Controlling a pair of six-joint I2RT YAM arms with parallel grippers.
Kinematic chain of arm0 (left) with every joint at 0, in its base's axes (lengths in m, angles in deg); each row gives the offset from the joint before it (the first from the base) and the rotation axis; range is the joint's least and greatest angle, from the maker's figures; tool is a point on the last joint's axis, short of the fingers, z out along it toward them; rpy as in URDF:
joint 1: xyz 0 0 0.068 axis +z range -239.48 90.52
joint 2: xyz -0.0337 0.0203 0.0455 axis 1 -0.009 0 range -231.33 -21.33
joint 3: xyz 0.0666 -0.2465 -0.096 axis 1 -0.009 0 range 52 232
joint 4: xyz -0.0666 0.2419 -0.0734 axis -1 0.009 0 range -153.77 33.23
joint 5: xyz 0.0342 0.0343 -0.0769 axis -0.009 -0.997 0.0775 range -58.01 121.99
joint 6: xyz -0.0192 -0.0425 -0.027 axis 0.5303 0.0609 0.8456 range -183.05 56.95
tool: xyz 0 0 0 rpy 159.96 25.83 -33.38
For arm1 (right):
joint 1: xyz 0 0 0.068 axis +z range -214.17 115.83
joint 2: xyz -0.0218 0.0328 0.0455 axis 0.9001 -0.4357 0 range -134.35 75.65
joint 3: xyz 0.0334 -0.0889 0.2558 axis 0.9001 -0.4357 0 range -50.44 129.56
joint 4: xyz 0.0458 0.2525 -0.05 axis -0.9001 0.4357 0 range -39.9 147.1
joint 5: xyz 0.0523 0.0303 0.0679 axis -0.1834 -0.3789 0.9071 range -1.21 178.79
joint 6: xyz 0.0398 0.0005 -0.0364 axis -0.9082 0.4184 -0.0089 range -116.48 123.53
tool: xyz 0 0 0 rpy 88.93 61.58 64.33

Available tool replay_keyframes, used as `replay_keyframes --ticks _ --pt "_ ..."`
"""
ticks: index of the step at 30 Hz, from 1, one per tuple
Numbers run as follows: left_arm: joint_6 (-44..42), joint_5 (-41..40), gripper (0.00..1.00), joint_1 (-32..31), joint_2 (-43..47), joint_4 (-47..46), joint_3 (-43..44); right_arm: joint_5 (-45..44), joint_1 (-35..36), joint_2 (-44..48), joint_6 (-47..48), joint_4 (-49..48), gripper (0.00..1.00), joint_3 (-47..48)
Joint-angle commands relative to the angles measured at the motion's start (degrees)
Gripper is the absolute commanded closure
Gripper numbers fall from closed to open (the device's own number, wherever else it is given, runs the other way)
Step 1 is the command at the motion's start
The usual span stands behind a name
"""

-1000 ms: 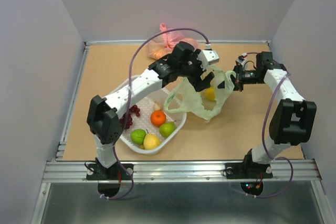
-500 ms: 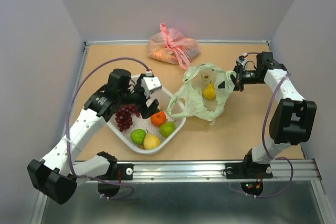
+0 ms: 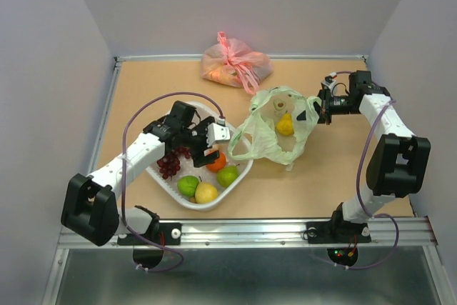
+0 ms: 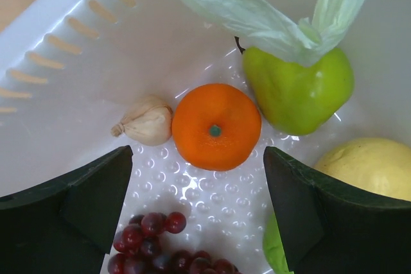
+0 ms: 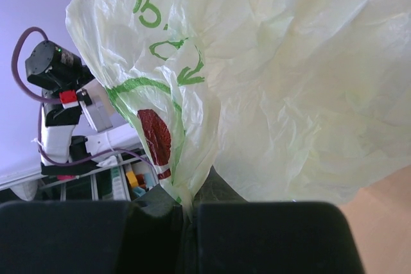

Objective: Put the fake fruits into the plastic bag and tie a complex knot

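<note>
I see plastic bag [image 3: 268,149]: pale green, crinkled, mouth gaping upward, lying just right of white basket [image 4: 83,68], one flap draped over its rim. Yellow pear [image 3: 285,126] inside bag. In basket: dark grape bunch [image 3: 169,163], orange [image 4: 216,126], green fruit [image 4: 298,88] touching it, second green fruit [image 3: 188,186], yellow lemon-like fruit [image 3: 206,192].

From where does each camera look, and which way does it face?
Top external: above and behind the arms, facing down on the table; both arms show.
Left wrist: over the white basket, facing down at the orange; its open fingers show.
Right wrist: close against the plastic bag; its fingers, shut on it, show.
Shared: the orange, in top and left wrist.
</note>
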Motion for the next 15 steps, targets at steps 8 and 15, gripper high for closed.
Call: replay_keyframes --ticks 8,15 --pt "-17.29 5.69 0.04 -1.50 -8.65 -0.43 2.11 0.08 -0.42 1.29 0.97 -0.47 1.00 -1.20" --pt "-23.09 4.02 0.04 -2.20 -12.70 3.09 2.99 0.17 -0.78 1.21 1.05 -0.47 1.00 -1.20"
